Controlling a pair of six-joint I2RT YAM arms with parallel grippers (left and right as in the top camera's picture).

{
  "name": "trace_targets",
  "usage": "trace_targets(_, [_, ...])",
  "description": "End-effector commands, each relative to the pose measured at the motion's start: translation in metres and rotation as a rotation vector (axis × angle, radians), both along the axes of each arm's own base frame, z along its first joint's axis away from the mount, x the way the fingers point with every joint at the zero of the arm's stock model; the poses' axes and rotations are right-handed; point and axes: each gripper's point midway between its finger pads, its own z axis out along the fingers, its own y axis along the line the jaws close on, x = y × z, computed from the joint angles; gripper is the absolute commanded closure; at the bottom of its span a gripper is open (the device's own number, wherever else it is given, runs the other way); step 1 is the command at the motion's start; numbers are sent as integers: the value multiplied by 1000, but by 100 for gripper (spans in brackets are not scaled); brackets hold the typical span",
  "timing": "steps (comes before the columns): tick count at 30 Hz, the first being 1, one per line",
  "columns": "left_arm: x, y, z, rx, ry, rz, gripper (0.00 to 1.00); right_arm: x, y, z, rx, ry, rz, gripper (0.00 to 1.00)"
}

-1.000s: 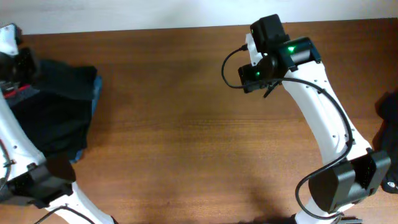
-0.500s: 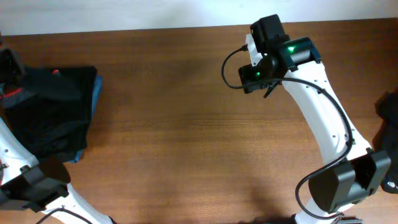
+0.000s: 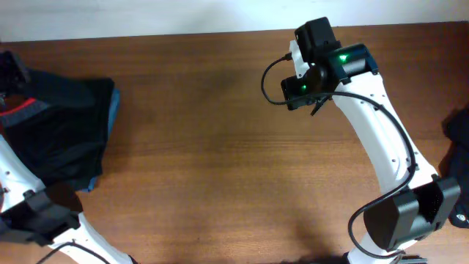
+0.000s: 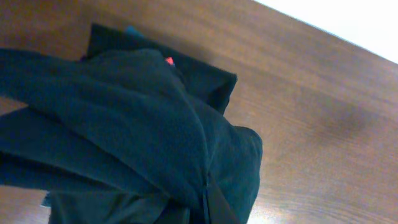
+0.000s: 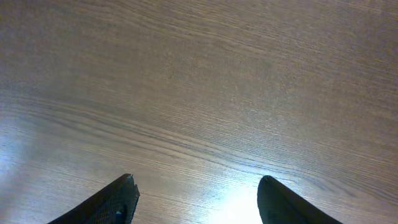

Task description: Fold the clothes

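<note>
Now the left fingers (image 3: 10, 72) pinch the clothes (image 3: 66, 136) at the left of the frame, above the worktop (image 3: 220, 161). Slowly spread them flat first. The right fingers (image 5: 127, 198) are wide, empty.

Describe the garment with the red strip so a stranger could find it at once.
On the wooden table, a pile of black clothes lies at the left end. The garment sits at the pile's left edge; only it has a red-and-grey band, while a neighbour shows a blue edge.
</note>
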Motion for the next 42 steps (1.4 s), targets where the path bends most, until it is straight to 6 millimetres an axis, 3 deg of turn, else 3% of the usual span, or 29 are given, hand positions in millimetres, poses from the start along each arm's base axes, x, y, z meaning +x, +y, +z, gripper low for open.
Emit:
trace_targets(1, [12,0,-31,-51,54,-31,100,1,-4,6,-5,-17,-4,33])
trace_targets(6, [12,0,-47,-80,96,-32,100,0,-4,5,-7,-13,-4,33])
trace_targets(16, [-17,17,-54,-106,180,31,99,1,-4,5,-7,-13,-4,33])
trace_targets(27, [-44,55,-61,13,280,137,98,0,-4,5,-7,-13,-4,32])
trace_targets(28, [-49,63,-62,43,306,190,86,0,-4,5,-7,-13,-4,32])
trace_targets(31, [-59,76,-62,93,346,288,77,1,-4,5,-8,-13,-4,32])
trace_targets(35, [-59,76,-62,96,348,289,63,1,-4,5,-7,-14,-4,31])
trace_targets(39, [-58,74,-62,85,342,284,67,1,-4,5,-7,-14,-4,31])
trace_targets(42, [-48,62,-62,14,299,251,86,1,-4,5,-7,-14,-4,31])
